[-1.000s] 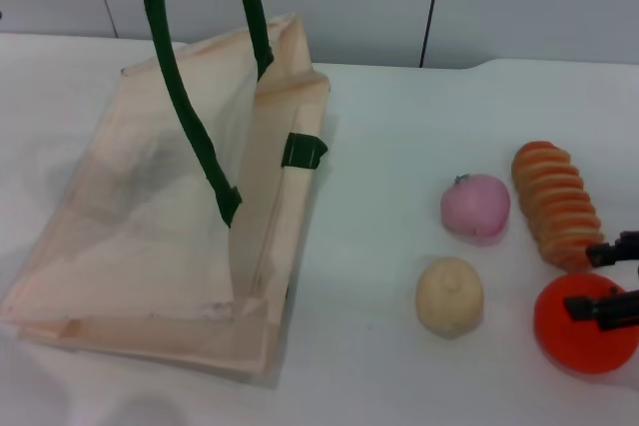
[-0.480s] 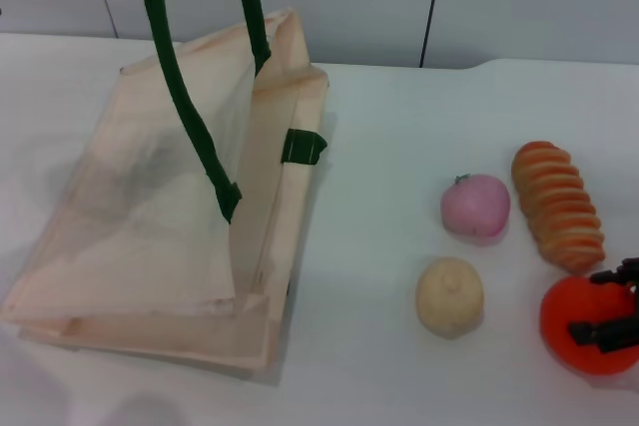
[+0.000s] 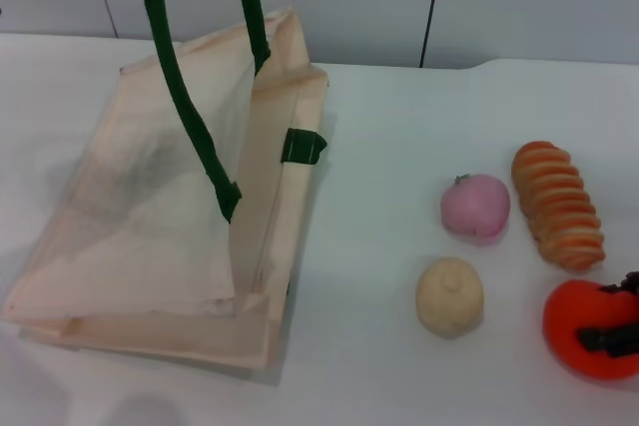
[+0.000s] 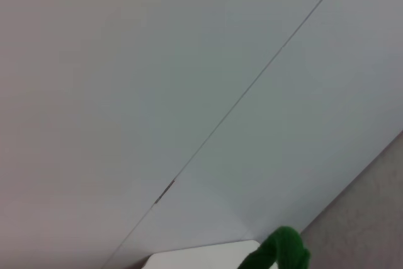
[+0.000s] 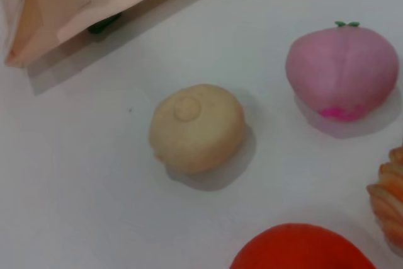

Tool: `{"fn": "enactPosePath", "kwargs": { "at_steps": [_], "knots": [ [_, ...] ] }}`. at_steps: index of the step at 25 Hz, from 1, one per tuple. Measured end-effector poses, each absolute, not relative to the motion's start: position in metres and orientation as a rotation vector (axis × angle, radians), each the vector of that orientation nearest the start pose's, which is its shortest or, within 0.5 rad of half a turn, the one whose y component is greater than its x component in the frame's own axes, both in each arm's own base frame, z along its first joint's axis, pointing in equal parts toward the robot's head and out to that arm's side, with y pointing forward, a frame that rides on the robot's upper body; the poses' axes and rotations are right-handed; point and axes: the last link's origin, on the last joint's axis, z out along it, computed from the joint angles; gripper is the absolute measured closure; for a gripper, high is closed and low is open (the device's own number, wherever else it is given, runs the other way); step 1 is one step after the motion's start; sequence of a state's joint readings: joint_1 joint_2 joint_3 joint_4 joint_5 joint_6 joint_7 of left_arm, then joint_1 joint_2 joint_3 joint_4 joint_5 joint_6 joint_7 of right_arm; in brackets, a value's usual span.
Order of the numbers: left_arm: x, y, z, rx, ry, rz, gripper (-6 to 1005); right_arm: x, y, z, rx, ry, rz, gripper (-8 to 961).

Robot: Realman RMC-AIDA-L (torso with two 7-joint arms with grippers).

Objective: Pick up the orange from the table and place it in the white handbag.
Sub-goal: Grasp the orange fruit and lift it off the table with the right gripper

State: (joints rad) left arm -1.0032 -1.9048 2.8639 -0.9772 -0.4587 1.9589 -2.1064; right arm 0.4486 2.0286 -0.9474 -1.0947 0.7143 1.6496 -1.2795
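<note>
One orange [image 3: 584, 334] sat at the frame's lower right edge, the right gripper [image 3: 617, 318] straddling it, grasp unclear. Bare table [image 3: 379, 246] separated it from the white handbag [image 3: 160, 216].

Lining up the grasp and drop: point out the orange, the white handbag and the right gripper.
orange [image 3: 579, 331]: head view, its bare left side.
white handbag [image 3: 150, 216]: head view, flat fabric face.
right gripper [image 3: 617, 314]: head view, between the dark fingertips over the fruit.

no readable text, no labels, no brands, no numbers anywhere
</note>
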Motion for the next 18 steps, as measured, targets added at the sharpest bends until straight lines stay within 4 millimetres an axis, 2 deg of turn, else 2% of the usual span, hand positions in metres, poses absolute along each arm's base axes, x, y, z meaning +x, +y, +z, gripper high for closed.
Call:
{"fn": "enactPosePath", "kwargs": {
  "at_steps": [15,18],
  "knots": [
    [-0.2044,0.3945,0.1678,-2.364,-1.284,-0.902,879,0.2878,0.3166,0.0461,-2.803,0.86,-0.197,412],
    [-0.2047,0.3944,0.1678,-2.363,-1.285,-0.902,879,0.2871,0.3184,0.0504,-2.787,0.854,-0.184,437]
  ]
}}
